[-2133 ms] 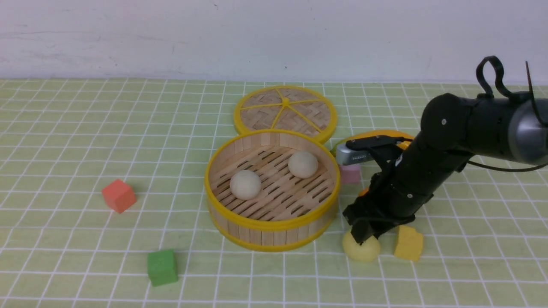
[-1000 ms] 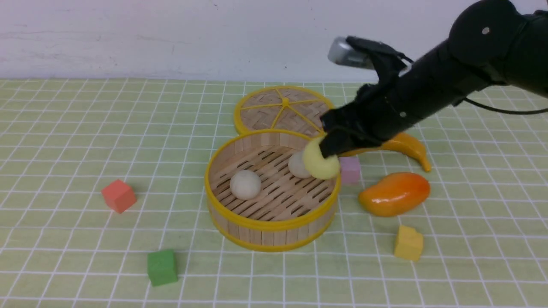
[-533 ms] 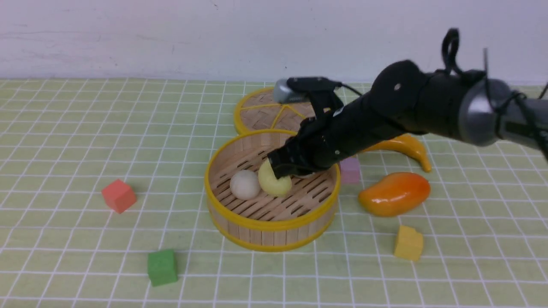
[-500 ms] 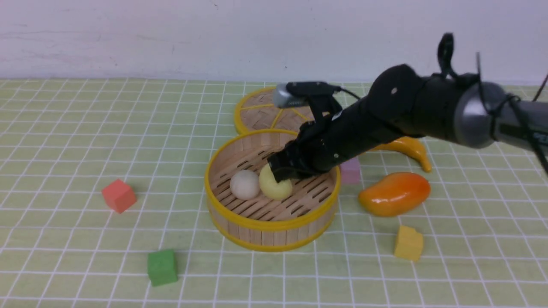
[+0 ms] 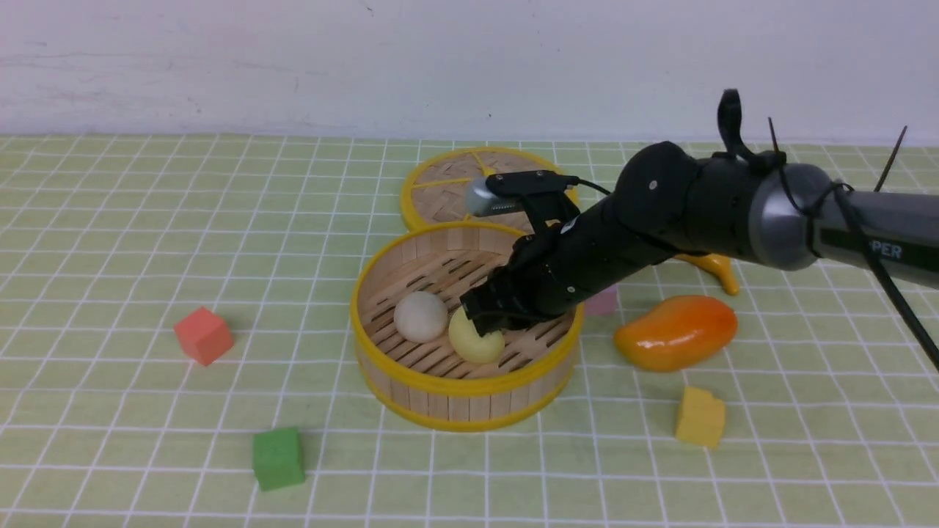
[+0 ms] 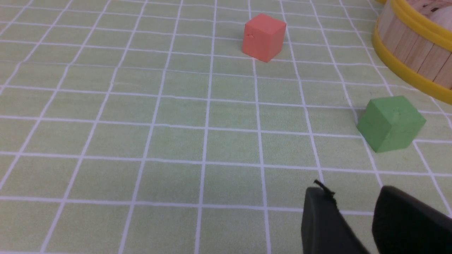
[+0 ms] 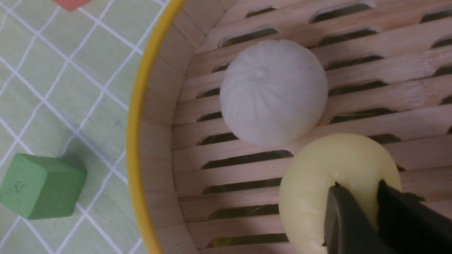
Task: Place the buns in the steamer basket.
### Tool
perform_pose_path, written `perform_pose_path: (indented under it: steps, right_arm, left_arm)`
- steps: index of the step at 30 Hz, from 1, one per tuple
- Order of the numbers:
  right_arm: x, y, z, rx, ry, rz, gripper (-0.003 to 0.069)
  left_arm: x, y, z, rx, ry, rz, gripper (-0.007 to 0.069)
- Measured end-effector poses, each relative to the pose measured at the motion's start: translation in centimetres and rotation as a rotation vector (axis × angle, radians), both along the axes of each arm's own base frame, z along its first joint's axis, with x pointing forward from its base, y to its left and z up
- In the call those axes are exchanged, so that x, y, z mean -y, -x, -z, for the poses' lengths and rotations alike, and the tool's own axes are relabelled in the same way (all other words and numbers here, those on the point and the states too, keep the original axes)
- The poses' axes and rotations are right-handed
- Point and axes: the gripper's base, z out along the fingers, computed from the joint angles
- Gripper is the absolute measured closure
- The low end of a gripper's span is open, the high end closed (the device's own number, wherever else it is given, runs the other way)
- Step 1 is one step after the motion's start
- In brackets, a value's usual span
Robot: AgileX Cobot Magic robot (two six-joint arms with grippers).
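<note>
Releasing the last, pale yellow bun [image 5: 477,342] onto the steamer basket [image 5: 465,392] floor beside a white bun [image 5: 420,316], right gripper [image 7: 367,211] fingertips pinched into it; next, parting wider and lifting clear; left gripper [image 6: 356,215] idle, slightly parted.

The right arm reaches in from the right, wrist angled down, right gripper [image 5: 484,323] low inside the steamer basket [image 5: 411,381], its fingertips [image 7: 340,218] pinching the pale yellow bun [image 5: 475,345]. The left gripper [image 6: 356,218] hangs well away from the basket, empty, its jaws apart.
</note>
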Motion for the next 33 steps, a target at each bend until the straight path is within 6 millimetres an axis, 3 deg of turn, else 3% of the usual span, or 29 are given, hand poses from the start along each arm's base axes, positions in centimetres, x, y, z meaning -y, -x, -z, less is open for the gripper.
perform_pose_path:
  steps: [5, 6, 10, 19, 22, 24, 30, 32, 33]
  right_arm:
    - [0.3, 0.1, 0.0, 0.007, 0.045, -0.019, 0.0368]
    - [0.3, 0.1, -0.1, 0.008, 0.047, -0.022, 0.0368]
    - [0.8, 0.9, -1.8, 0.031, 0.100, -0.078, 0.0264]
    - [2.5, 3.9, -7.2, 0.003, 0.157, -0.102, 0.0235]
    - [3.5, 5.1, -8.9, -0.034, 0.200, -0.075, 0.0251]
    - [4.3, 6.2, -10.2, -0.056, 0.236, -0.057, 0.0300]
    - [5.2, 7.7, -11.9, -0.029, 0.239, -0.042, 0.0488]
    - [5.5, 8.2, -12.1, 0.035, 0.185, -0.006, 0.0615]
    - [5.5, 8.3, -12.1, 0.031, 0.185, -0.006, 0.0623]
  left_arm:
    - [0.0, 0.0, 0.0, 0.000, 0.000, 0.000, 0.0397]
    - [0.0, 0.0, 0.0, 0.000, 0.000, 0.000, 0.0396]
    - [0.0, 0.0, 0.0, 0.000, 0.000, 0.000, 0.0396]
    - [0.0, 0.0, 0.0, 0.000, 0.000, 0.000, 0.0389]
    - [0.0, 0.0, 0.0, 0.000, 0.000, 0.000, 0.0387]
    - [0.0, 0.0, 0.0, 0.000, 0.000, 0.000, 0.0387]
    - [0.0, 0.0, 0.0, 0.000, 0.000, 0.000, 0.0387]
    - [0.0, 0.0, 0.0, 0.000, 0.000, 0.000, 0.0387]
    - [0.0, 0.0, 0.0, 0.000, 0.000, 0.000, 0.0387]
